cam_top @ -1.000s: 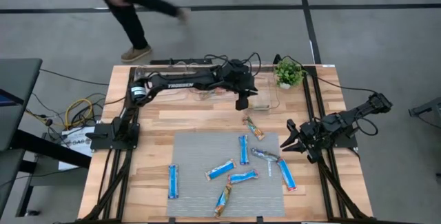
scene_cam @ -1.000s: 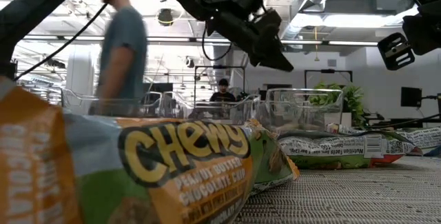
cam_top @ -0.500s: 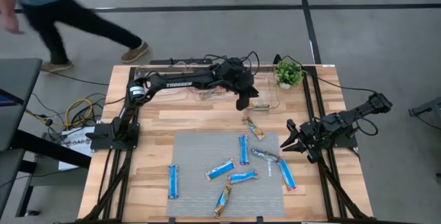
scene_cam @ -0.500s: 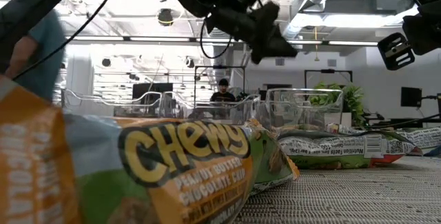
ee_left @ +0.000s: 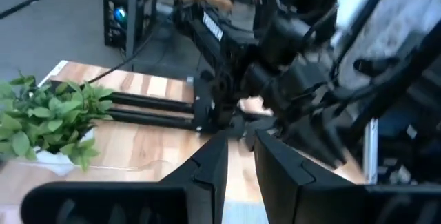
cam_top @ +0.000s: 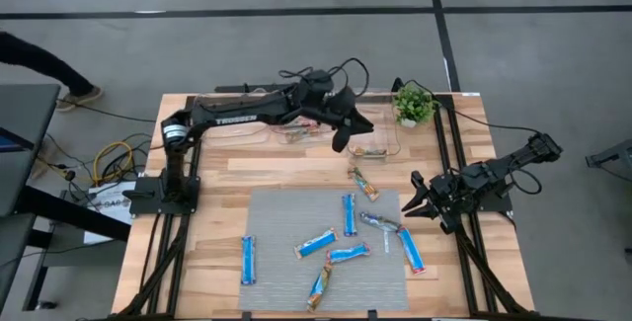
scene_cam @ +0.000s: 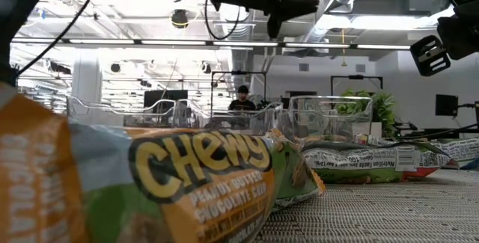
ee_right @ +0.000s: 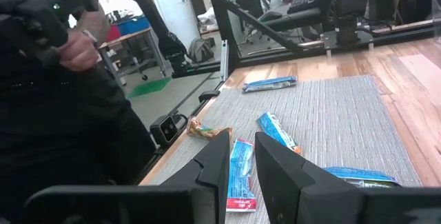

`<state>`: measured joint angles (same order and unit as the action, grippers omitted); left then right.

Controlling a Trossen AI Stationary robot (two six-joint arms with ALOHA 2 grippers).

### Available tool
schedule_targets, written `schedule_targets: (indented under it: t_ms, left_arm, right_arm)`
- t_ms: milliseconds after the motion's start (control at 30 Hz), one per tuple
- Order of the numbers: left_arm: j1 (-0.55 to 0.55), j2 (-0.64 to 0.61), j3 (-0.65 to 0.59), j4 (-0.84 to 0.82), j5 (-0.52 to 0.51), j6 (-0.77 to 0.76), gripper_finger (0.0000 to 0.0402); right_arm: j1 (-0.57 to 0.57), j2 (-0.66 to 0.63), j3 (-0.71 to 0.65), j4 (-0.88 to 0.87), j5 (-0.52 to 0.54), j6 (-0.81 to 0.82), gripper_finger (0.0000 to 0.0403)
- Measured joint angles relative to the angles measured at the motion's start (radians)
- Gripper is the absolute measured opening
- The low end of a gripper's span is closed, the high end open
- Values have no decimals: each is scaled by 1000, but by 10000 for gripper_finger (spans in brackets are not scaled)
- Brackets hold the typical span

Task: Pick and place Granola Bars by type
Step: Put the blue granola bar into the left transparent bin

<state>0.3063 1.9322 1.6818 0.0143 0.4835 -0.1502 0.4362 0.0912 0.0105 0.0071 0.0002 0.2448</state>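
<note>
Sorting under way: several bars lie in the clear bins (cam_top: 393, 144), seven on the mat (cam_top: 276, 252); left gripper (cam_top: 340, 144) above the bins, fingers nearly pressed together, empty.

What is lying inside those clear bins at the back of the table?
The right-hand clear bin holds one granola bar, and several more lie in the bin beside it. The left gripper and its arm cover part of the neighbouring bins.

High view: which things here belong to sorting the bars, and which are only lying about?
Belong to the job:
- granola bars on the grey mat
- clear bins
- left pincer near the bins
- right pincer beside the mat

Lying about:
- potted plant
- cables off the table
</note>
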Motion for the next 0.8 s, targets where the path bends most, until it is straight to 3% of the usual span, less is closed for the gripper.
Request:
schedule_targets:
  t_ms: [200, 500, 800]
  left_arm:
    - [-32, -149, -273, 191, -105, -80, 64]
    - [-90, -414, -667, 189, -256, -126, 64]
    - [-225, -688, -965, 48, -412, -418, 64]
  right_arm:
    - [0, 0, 0, 0, 0, 0, 62]
    - [0, 0, 0, 0, 0, 0, 62]
    - [0, 0, 0, 0, 0, 0, 62]
